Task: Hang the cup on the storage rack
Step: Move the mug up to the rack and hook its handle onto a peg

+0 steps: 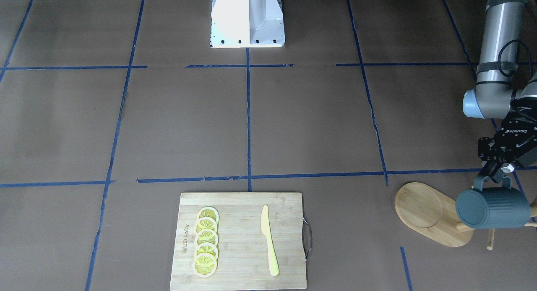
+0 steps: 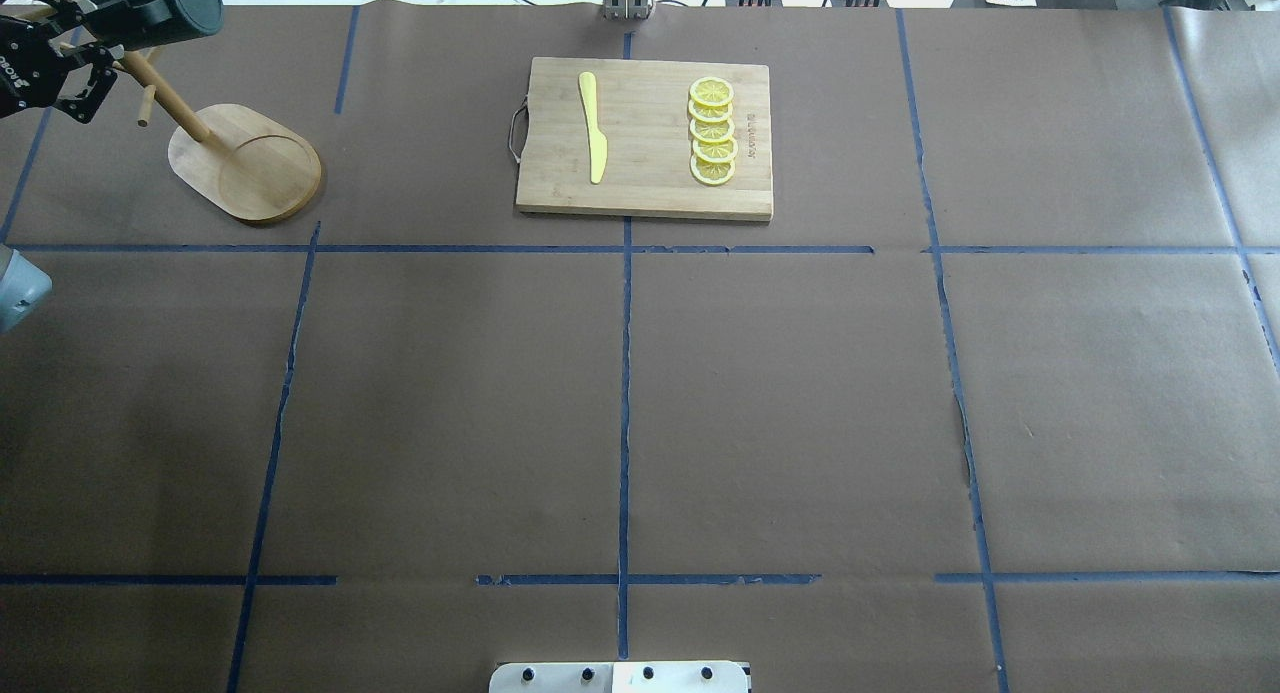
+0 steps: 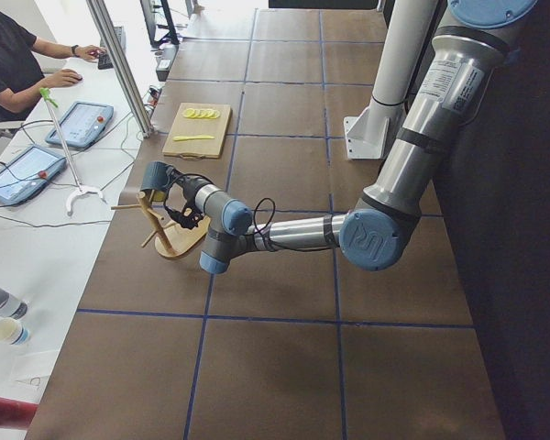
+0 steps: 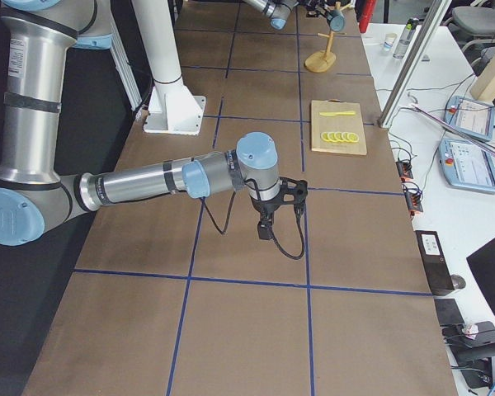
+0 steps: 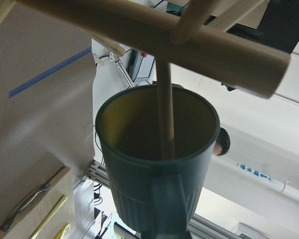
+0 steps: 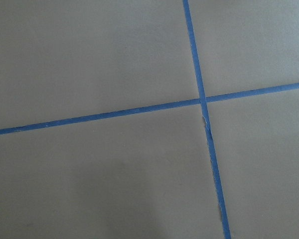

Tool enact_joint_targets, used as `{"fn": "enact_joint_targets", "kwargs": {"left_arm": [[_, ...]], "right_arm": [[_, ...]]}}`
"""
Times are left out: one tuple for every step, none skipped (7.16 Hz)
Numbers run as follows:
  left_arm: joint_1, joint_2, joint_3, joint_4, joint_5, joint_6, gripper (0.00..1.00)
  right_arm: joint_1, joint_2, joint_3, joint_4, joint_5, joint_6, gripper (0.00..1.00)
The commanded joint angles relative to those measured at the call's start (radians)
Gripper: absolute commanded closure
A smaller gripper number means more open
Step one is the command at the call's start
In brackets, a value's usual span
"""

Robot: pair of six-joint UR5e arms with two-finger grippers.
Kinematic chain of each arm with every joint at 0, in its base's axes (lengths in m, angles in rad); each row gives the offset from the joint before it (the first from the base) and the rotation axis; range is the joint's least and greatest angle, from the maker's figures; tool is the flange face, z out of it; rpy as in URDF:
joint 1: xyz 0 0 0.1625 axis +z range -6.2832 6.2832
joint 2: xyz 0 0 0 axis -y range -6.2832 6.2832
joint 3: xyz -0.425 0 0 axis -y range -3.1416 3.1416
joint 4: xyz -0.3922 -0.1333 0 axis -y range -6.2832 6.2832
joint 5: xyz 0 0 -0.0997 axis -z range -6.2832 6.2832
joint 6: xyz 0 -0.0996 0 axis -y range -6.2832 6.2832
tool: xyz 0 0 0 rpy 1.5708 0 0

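The dark teal cup [image 1: 493, 208] lies on its side in the air, its handle [image 1: 491, 181] pointing sideways. My left gripper [image 1: 495, 176] is shut on that handle. The bamboo storage rack [image 1: 423, 211] stands right beside it, with the cup over the end of the oval base and against the post and pegs. In the left wrist view a thin peg [image 5: 164, 114] crosses the cup's yellow mouth [image 5: 139, 124], under the thick post [image 5: 154, 35]. From overhead, the cup [image 2: 150, 3] and the rack [image 2: 245, 163] are at the far left. My right gripper [image 4: 268, 221] hangs over bare table, open.
A bamboo cutting board [image 1: 239, 240] with several lemon slices [image 1: 205, 247] and a yellow knife [image 1: 268, 240] lies mid-table at the operators' edge. The robot's white base [image 1: 247, 18] is opposite. Blue tape lines cross the brown table. An operator [image 3: 9, 55] sits beyond the edge.
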Motion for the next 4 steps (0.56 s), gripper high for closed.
{"fn": "enact_joint_targets", "kwargs": {"left_arm": [[-0.001,-0.011,0.035,-0.007,0.000,0.000,0.99],[-0.003,-0.017,0.043,-0.008,0.000,0.000,0.94],[-0.001,-0.017,0.061,-0.025,-0.002,0.000,0.92],[-0.003,-0.017,0.063,-0.027,-0.009,0.000,0.92]], "right_arm": [[0.003,0.000,0.006,-0.001,0.000,0.000,0.00],[0.005,-0.002,0.018,-0.007,0.000,0.000,0.00],[0.005,-0.002,0.021,-0.008,0.000,0.000,0.00],[0.006,-0.002,0.025,-0.010,0.000,0.002,0.00]]}}
